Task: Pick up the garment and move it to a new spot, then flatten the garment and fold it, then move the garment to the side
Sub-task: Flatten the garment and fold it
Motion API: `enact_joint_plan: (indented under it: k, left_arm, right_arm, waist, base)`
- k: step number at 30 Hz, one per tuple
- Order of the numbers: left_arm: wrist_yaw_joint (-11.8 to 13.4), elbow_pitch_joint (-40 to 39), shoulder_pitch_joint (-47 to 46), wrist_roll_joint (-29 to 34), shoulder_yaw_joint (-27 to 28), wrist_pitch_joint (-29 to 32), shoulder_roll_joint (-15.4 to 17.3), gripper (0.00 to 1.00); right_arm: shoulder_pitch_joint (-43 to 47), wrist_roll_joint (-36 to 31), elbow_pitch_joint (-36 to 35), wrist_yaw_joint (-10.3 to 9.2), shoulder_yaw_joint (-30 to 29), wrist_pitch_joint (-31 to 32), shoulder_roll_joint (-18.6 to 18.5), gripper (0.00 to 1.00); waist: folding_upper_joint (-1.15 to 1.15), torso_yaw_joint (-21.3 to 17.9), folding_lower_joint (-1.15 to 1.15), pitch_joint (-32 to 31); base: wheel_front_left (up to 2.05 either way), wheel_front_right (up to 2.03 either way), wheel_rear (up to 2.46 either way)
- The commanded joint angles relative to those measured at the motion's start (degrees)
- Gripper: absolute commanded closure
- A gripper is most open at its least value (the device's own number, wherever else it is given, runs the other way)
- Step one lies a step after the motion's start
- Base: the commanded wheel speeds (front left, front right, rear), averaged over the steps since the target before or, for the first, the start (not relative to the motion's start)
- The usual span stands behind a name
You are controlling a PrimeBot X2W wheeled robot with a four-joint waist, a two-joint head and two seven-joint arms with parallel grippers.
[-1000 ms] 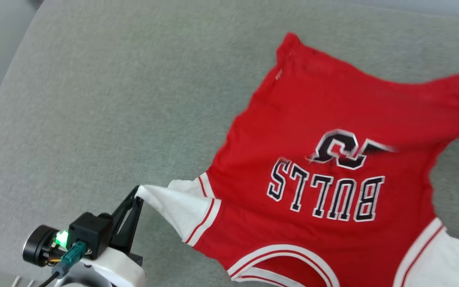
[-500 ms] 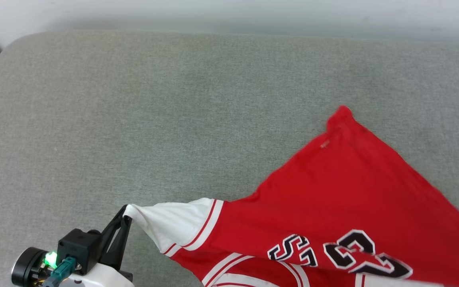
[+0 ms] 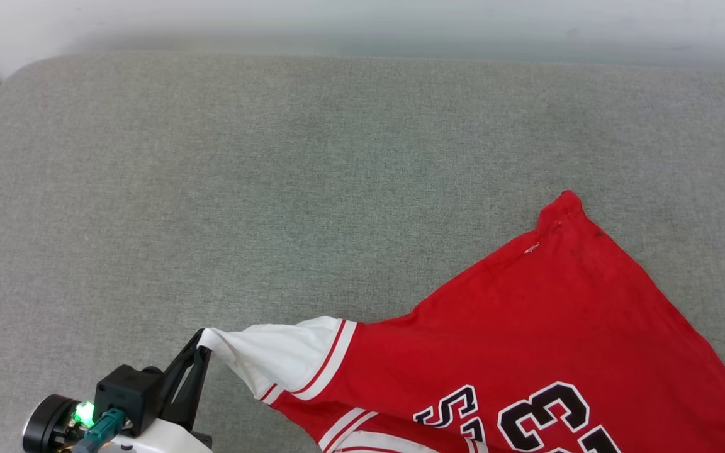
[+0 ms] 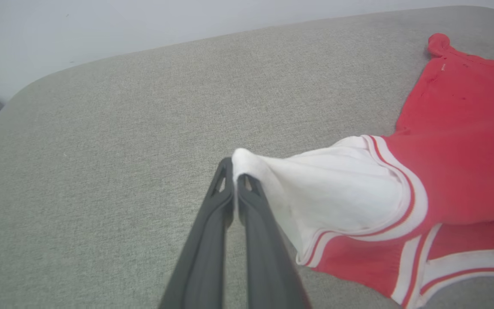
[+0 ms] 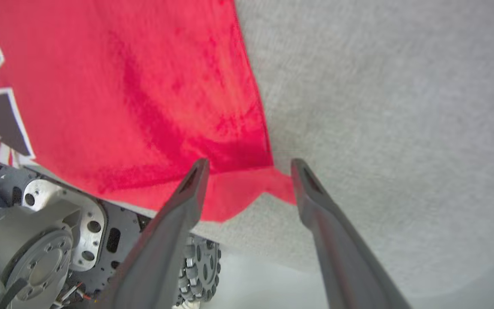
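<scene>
Garment (image 3: 526,327) sprawls lower right on the cushion (image 3: 211,189); our left tool (image 3: 202,340) pinches its white sleeve (image 3: 281,358) taut, presumably for flattening, while our right tool (image 5: 249,165) gapes around the hem corner (image 5: 272,182).

Head view high, looking down at cushion (image 3: 211,189), 2 wrist views low, close, sharing garment (image 3: 526,327)

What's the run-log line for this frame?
left hand: shut on white sleeve | right hand: open at red hem corner | garment: lying on grey cushion, lettering up
</scene>
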Motion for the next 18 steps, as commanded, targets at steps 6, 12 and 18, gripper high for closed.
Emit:
enact_joint_plan:
  k: [6, 12, 18]
  left_arm:
    - [-0.60, 0.24, -1.22, 0.58, -0.12, -0.20, -1.03, 1.00]
    - [-1.84, 1.01, -3.23, 1.40, -0.51, -0.01, -2.42, 1.00]
    - [-3.35, 2.26, -5.75, 2.65, -1.07, -0.01, -4.66, 1.00]
  right_arm:
    - [-9.29, -0.91, -8.89, -0.05, -6.17, 4.37, -3.42, 0.00]
    - [-23.80, -2.79, -13.79, -0.05, -0.73, 13.71, -3.68, 0.00]
    - [-40.11, -7.54, -9.97, -0.05, 9.65, 24.50, 2.13, 0.00]
  waist:
    - [0.00, 1.21, 0.01, 1.17]
    - [0.00, 3.36, 0.01, 4.04]
    - [0.00, 6.19, 0.01, 7.55]
  base:
    - [0.00, 0.00, 0.00]
    - [0.00, 0.00, 0.00]
    - [0.00, 0.00, 0.00]
